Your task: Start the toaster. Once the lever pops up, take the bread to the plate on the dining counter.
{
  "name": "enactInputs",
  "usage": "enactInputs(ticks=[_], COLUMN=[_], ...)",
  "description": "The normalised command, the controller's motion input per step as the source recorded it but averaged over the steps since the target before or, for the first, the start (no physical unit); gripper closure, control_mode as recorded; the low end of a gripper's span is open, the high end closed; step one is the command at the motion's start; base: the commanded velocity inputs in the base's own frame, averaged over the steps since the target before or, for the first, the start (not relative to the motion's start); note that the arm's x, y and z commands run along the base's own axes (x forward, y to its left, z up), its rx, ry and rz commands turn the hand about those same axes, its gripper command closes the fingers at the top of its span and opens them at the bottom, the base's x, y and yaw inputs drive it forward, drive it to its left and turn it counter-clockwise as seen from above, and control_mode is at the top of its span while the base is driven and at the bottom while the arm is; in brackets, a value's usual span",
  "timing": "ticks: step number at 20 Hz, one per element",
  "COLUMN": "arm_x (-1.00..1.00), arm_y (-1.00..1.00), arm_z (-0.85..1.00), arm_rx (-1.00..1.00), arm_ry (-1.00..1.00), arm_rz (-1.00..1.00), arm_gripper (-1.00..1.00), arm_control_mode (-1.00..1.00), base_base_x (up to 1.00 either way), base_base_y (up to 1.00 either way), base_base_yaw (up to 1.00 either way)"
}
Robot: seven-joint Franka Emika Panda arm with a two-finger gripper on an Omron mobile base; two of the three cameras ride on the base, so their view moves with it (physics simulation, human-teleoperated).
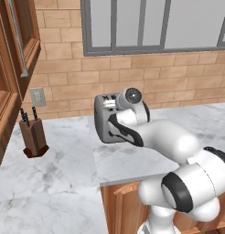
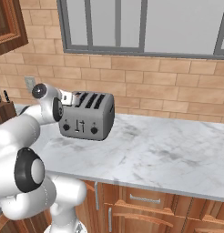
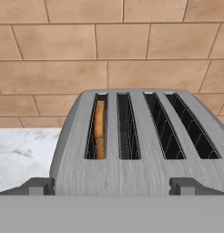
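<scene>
The grey four-slot toaster (image 3: 132,159) stands on the marble counter against the brick wall, its front with two black knobs facing out (image 2: 86,119). In the hand view the bread (image 3: 99,129) stands upright, sunk low in the leftmost slot; the other slots are dark. My gripper (image 3: 113,186) hovers just in front of and above the toaster's top, open, with its fingertips (image 3: 38,186) spread wide and nothing held. In the left base view my arm covers most of the toaster (image 1: 101,125). The plate and the dining counter are out of view.
A wooden knife block (image 1: 34,137) stands on the counter to the toaster's left, below a wall outlet (image 1: 37,96). Wood cabinets (image 1: 9,68) hang at far left. The marble counter (image 2: 168,150) stretches open to the right, under a window (image 2: 145,25).
</scene>
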Motion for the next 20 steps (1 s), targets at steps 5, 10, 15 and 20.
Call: enactInputs(ticks=[5, 10, 15, 20], arm_x=[0.12, 0.07, 0.12, 0.15], arm_y=[0.13, 0.09, 0.01, 0.00], arm_z=[0.00, 0.00, 0.00, 0.00], arm_rx=[0.00, 0.00, 0.00, 0.00], arm_ry=[0.00, 0.00, 0.00, 0.00], arm_rz=[0.00, 0.00, 0.00, 0.00], arm_gripper=[-1.00, -1.00, -1.00, -1.00], arm_control_mode=[-1.00, -1.00, -1.00, -1.00], base_base_x=[0.00, 0.00, 0.00, 0.00], base_base_y=[0.00, 0.00, 0.00, 0.00], base_base_yaw=[0.00, 0.00, 0.00, 0.00])
